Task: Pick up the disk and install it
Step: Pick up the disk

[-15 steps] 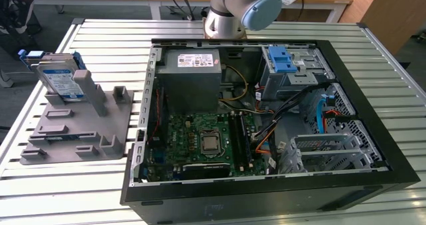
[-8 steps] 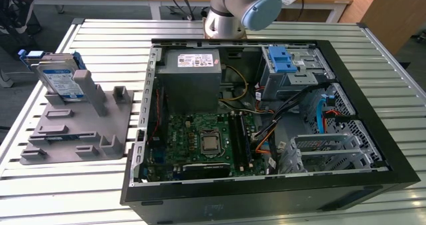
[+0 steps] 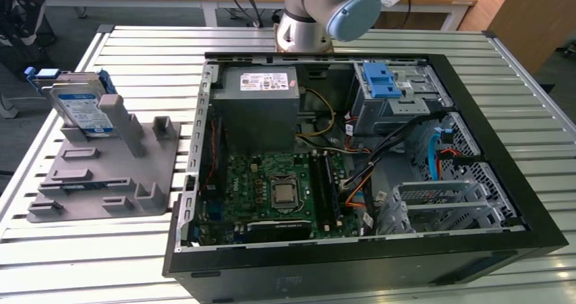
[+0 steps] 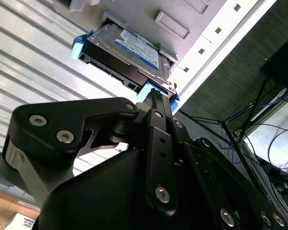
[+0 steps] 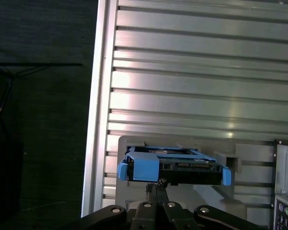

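On the grey holder [image 3: 99,176] at the exterior view's left, disk [image 3: 79,108] standing, tool [image 5: 156,185] closed, empty

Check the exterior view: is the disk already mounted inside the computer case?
No, the disk stands in the grey holder on the exterior view's left, outside the computer case.

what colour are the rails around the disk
Blue rails framing the disk; it shows best in the first wrist view.
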You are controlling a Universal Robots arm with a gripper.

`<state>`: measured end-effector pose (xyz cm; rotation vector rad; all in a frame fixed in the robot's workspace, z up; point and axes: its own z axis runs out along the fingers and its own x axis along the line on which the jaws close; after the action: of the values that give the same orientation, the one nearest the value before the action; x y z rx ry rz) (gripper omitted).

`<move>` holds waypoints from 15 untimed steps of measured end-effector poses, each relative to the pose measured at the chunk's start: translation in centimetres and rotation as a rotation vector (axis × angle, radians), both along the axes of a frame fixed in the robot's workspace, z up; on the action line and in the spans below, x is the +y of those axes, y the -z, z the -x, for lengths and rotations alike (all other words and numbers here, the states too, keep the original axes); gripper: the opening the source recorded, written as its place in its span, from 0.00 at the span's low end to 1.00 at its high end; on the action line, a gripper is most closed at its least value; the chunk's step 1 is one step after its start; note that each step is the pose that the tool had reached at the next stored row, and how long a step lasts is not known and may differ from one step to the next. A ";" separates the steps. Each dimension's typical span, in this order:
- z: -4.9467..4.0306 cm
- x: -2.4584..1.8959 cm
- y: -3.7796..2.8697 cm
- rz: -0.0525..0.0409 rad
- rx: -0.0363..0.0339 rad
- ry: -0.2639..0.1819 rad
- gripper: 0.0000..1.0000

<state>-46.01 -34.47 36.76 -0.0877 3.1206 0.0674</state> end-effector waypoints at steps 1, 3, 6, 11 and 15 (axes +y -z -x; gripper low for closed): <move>0.00 0.00 0.00 0.0000 0.0000 -0.006 0.11; 0.00 0.00 0.02 -0.0001 -0.0001 -0.036 0.11; 0.00 0.00 0.04 0.0000 0.0000 -0.090 0.11; 0.00 0.00 0.09 0.0000 0.0000 -0.181 0.11; 0.00 0.00 0.11 0.0003 0.0000 -0.215 0.11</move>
<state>-46.01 -34.47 36.66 -0.4221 3.0979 0.0698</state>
